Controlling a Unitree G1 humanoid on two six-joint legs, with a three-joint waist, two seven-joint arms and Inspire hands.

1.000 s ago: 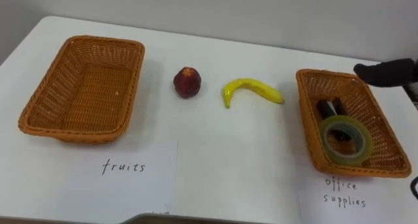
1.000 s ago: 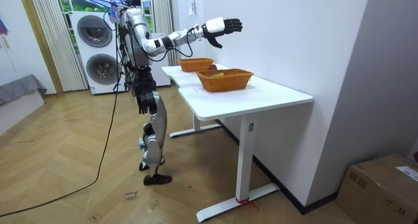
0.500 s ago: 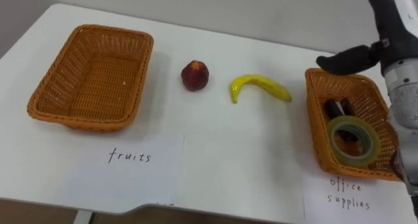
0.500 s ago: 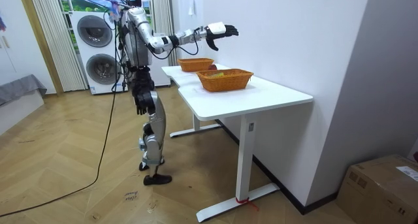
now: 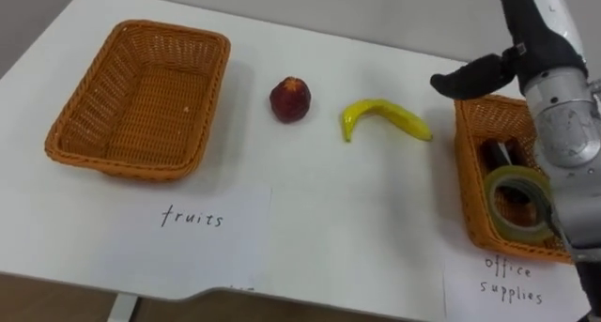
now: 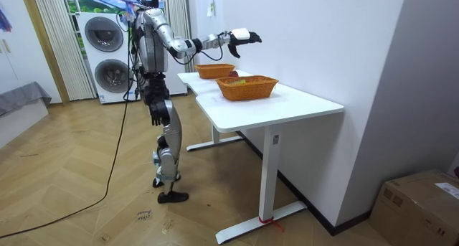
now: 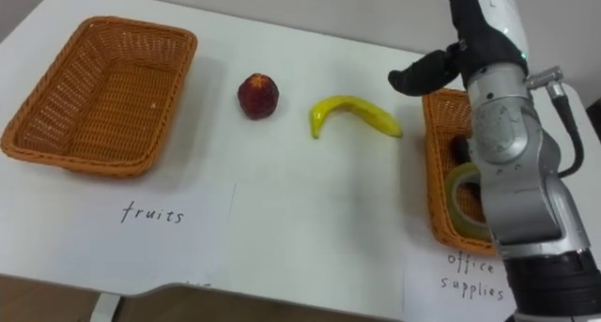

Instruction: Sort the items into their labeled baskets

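Observation:
A dark red round fruit point(image 5: 290, 99) and a yellow banana point(image 5: 385, 117) lie on the white table between two wicker baskets. The fruits basket point(image 5: 122, 161) on the left holds nothing. The office supplies basket point(image 5: 469, 176) on the right holds a roll of tape point(image 5: 519, 202) and a small dark item point(image 5: 498, 155). My right hand point(image 5: 526, 40) hangs open above that basket's far left corner, fingers straight, thumb pointing left toward the banana. It holds nothing. In the room view I stand at the table's long front side with the right hand point(image 6: 240, 36) raised over it.
Paper labels lie before each basket: "fruits" point(image 5: 192, 219) and "office supplies" point(image 5: 507, 280). The table's front edge point(image 5: 282, 305) runs close below them. My right forearm point(image 5: 563, 144) crosses above the office basket. A wall stands behind the table.
My right hand has swung left from beyond the office basket's far right corner to above its far left corner. The eye view has shifted. The fruit and baskets stay put.

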